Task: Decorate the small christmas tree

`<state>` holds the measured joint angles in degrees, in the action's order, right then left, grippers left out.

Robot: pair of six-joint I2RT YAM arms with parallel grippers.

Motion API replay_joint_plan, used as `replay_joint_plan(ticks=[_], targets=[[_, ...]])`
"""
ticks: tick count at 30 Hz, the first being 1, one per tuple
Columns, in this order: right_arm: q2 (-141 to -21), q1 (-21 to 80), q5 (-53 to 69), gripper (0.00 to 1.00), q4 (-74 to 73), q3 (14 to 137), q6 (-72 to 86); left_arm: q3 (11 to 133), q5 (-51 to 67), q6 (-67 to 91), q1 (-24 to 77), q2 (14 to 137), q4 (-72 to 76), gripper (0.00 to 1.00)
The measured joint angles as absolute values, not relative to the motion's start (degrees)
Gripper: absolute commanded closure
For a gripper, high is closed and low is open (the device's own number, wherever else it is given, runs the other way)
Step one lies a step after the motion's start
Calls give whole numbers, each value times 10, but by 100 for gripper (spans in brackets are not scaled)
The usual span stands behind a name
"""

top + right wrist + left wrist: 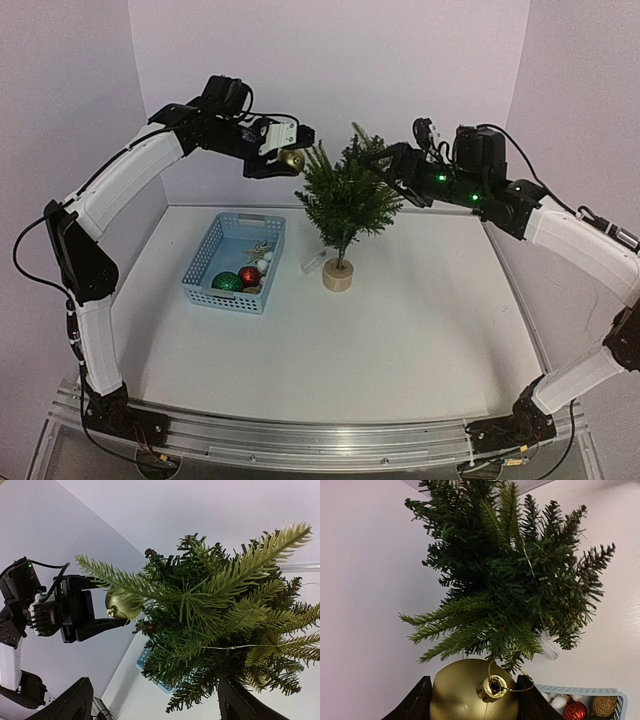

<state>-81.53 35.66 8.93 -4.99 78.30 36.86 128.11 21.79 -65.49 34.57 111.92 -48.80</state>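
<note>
The small christmas tree (345, 200) stands upright on its wooden disc base (338, 277) mid-table. My left gripper (285, 160) is shut on a matte gold ball ornament (465, 695), held against the tree's upper left branches (510, 570). The ball's gold cap and thin loop string (515, 682) point toward the needles. My right gripper (385, 165) hangs at the tree's upper right. In the right wrist view it (155, 700) is open, its fingers wide apart with lower branches (215, 615) between them. The gold ball (122, 605) shows there too.
A light blue basket (235, 262) left of the tree holds red and green balls, a gold star and small white pieces. A clear plastic tube (313, 263) lies by the tree's base. A thin wire (240, 646) runs across the branches. Walls enclose the table's back and sides.
</note>
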Motion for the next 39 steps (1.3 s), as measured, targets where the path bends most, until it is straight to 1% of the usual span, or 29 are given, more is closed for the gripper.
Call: replay_joint_plan(ticks=[7,13,20,28,39], targets=[[-815,357,89,14,-49,781,370,1278,212,-588,340,1118,-463,52],[-815,357,88,14,-50,779,371,1245,211,-516,330,1115,-460,52],[-815,357,88,14,-50,779,372,1228,181,-424,316,1111,-436,52],[-815,357,88,15,-50,779,375,1228,182,-371,310,1100,-430,53],[-815,357,88,14,-48,773,375,1184,205,-330,315,1083,-432,53]])
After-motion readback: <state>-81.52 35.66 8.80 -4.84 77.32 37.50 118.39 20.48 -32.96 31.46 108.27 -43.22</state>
